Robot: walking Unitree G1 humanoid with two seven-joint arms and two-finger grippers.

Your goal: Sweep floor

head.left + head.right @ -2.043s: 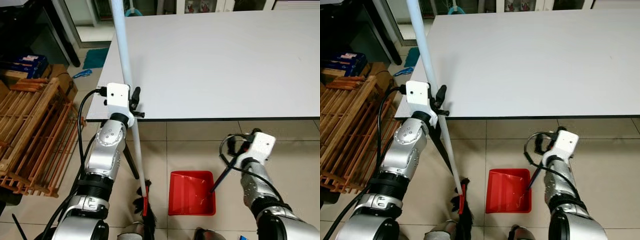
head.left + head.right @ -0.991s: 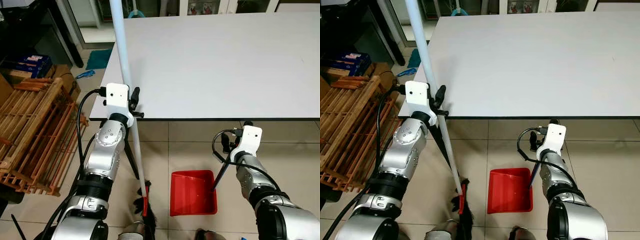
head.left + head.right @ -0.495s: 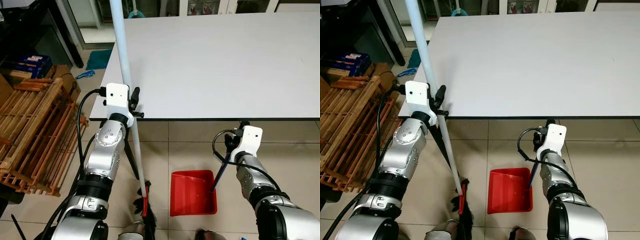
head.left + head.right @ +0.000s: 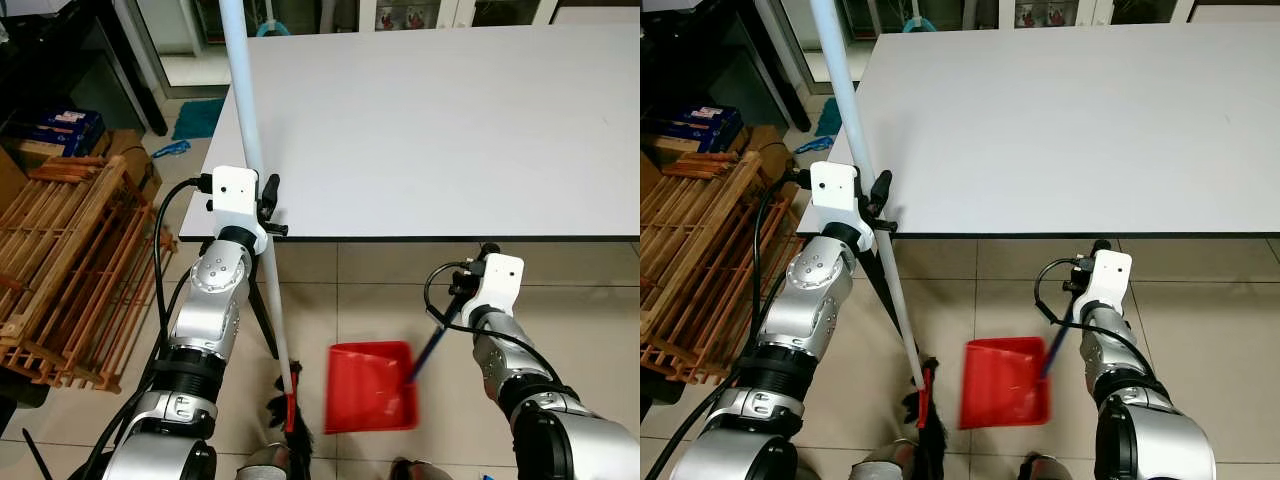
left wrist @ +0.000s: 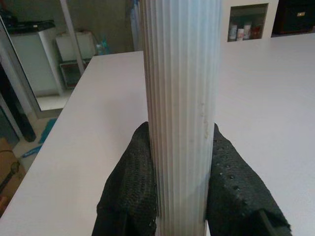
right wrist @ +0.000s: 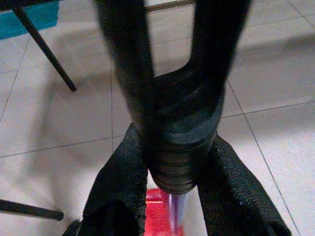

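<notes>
A white ribbed broom pole [image 4: 250, 150] slants down past the table corner to black bristles with a red neck [image 4: 291, 412] on the tiled floor. My left gripper [image 4: 268, 205] is shut on the pole at table-edge height, and its black fingers [image 5: 133, 182] press both sides of the pole [image 5: 179, 123]. A red dustpan [image 4: 368, 388], blurred by motion, lies on the tiles just right of the bristles. Its dark handle [image 4: 428, 348] rises to my right gripper [image 4: 462, 297], which is shut on the handle's grip [image 6: 179, 162].
A large white table [image 4: 450, 130] spans the view above the floor, with a black leg [image 4: 262, 322] behind the broom. A wooden slatted rack [image 4: 60, 270] stands on the left. Blue boxes [image 4: 55, 128] and a teal mat [image 4: 195, 115] lie beyond it.
The red dustpan has slid left toward the broom bristles and now looks blurred. Its handle leans more to the left. The left arm and broom are unchanged.
</notes>
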